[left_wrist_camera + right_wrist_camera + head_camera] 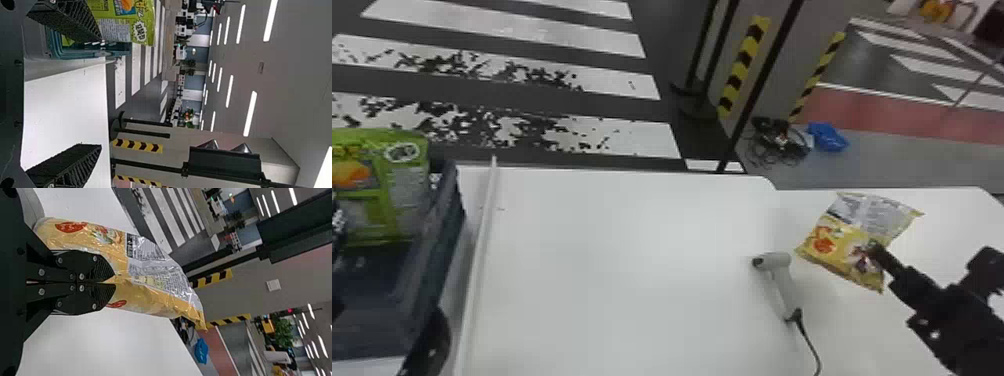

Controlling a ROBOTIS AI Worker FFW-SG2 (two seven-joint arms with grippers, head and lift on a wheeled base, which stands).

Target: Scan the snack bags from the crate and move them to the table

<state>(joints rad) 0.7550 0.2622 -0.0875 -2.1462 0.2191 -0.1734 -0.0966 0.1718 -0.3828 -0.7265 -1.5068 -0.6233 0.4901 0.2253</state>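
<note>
White table (612, 260) spans front. Dark crate (432, 250) at left edge, green snack bag (382, 195) standing upright inside, top above rim. Yellow snack bag (862, 220) over table's right part, silver end pointing away from robot, long axis slanting near left to far right. Right gripper (875, 249) clamped on that bag, jaws pressed together. Left gripper (429, 347) beside crate, jaws wide apart. Scanner (783, 285) lies just left of yellow bag, head pointing left.

A glossy, crinkled plastic snack bag (160, 276) sits between matt, ridged fingers (102, 269); smooth table (632, 250) beneath them.
</note>
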